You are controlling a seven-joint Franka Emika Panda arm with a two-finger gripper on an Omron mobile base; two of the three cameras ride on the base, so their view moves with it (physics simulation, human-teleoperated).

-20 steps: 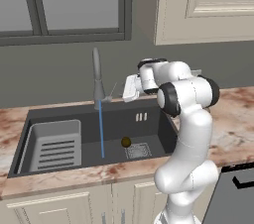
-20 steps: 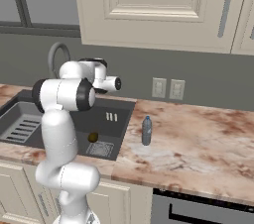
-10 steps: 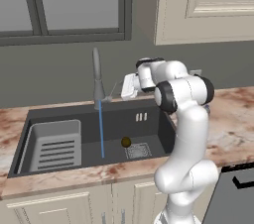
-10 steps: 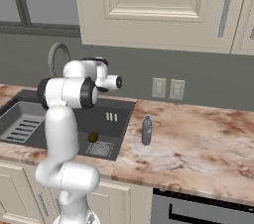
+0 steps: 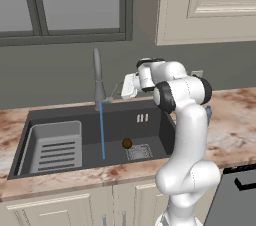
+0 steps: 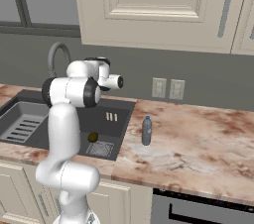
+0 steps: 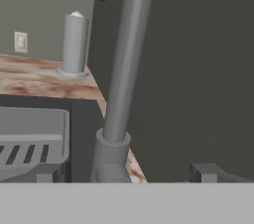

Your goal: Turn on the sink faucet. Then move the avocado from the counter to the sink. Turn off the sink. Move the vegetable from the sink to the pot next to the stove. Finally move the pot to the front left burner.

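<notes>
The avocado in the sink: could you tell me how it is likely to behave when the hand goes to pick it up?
The avocado is small and rounded, so it will probably roll if nudged. It lies on the sink floor near the running water, so it may be slippery.

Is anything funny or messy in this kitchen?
Nothing is spilled or broken. The one odd sight is an avocado lying in the sink beside the drain, while water runs from the faucet a little way off, missing it.
</notes>
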